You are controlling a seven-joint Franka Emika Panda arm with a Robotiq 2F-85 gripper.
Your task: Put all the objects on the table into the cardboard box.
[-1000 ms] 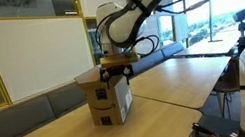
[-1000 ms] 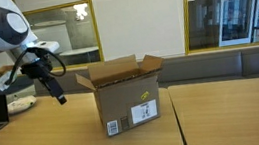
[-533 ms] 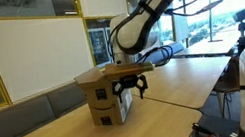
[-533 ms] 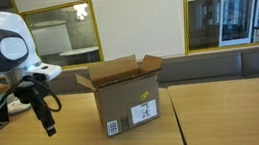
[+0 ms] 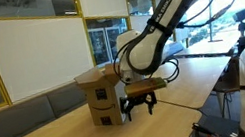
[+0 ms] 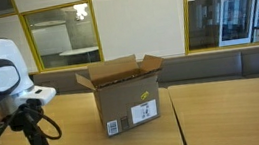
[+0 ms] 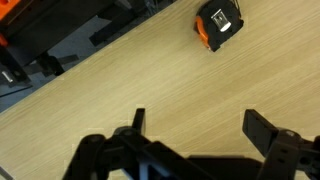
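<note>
The pincer [image 7: 200,135] is hanging spread wide and empty over the tabletop [image 7: 150,80], while the small orange-and-black gadget [image 7: 218,23] is lying apart from it at the far right, looking light, hard and slightly slick, probably best pinched across its flat sides.

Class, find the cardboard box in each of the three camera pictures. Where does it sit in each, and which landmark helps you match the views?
In an exterior view: cardboard box left of centre, its right edge behind the end effector.
In an exterior view: cardboard box at centre, flaps open, labels facing the camera.
Wrist view: not in it; only the table and an orange-and-black gadget.
Shared landmark: the open end effector, low in all three.
</note>
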